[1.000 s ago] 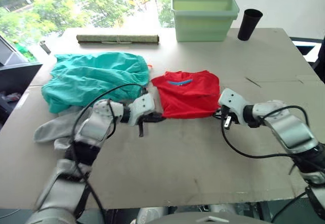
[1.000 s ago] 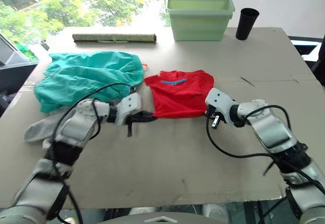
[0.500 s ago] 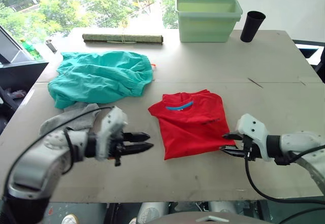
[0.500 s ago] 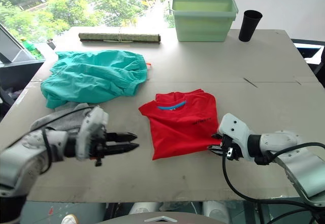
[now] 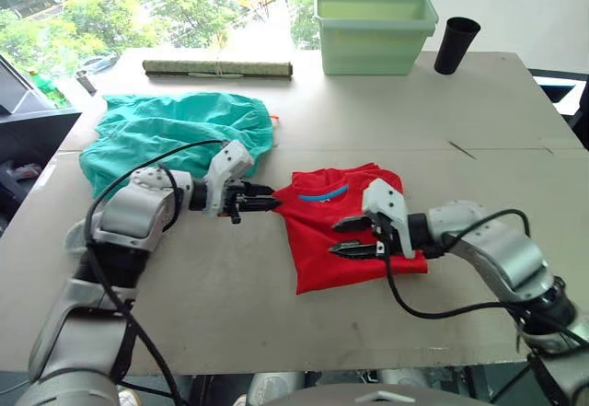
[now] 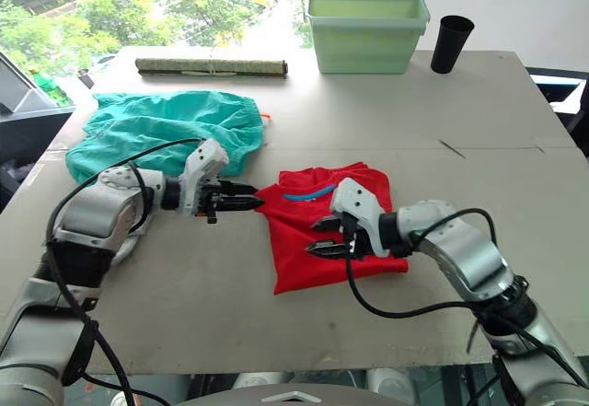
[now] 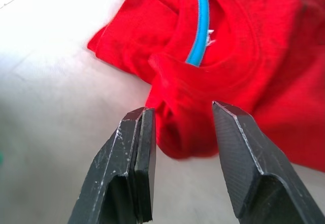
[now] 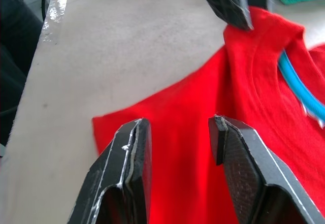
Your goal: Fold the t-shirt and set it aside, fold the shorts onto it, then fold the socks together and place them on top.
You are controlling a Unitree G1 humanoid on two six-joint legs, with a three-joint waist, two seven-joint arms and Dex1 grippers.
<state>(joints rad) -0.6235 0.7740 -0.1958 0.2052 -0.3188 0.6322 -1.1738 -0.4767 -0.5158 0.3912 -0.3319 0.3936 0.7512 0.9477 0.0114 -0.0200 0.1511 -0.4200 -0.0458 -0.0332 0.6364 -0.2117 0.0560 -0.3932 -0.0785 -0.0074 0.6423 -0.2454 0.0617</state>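
Note:
The red t-shirt (image 5: 354,217) lies folded at the middle of the table, its blue collar band (image 7: 200,23) facing up. My left gripper (image 5: 272,203) is open at the shirt's left corner, and a fold of red cloth (image 7: 177,127) sits just beyond the fingertips. Over the shirt's near middle my right gripper (image 5: 335,237) is open, its fingers (image 8: 231,148) spread just above the red cloth. The teal shorts (image 5: 175,134) lie crumpled at the back left, apart from the shirt. The socks are hidden behind my left arm.
A pale green bin (image 5: 373,33) and a black cup (image 5: 456,45) stand at the table's far edge. A rolled mat (image 5: 216,70) lies at the far left. Bare tabletop (image 5: 479,121) stretches right of the shirt and along the near edge.
My left gripper has moved forward from the near table to the shirt's left corner. My right gripper has left the shirt's near right corner and now hovers over its middle, fingers wider apart.

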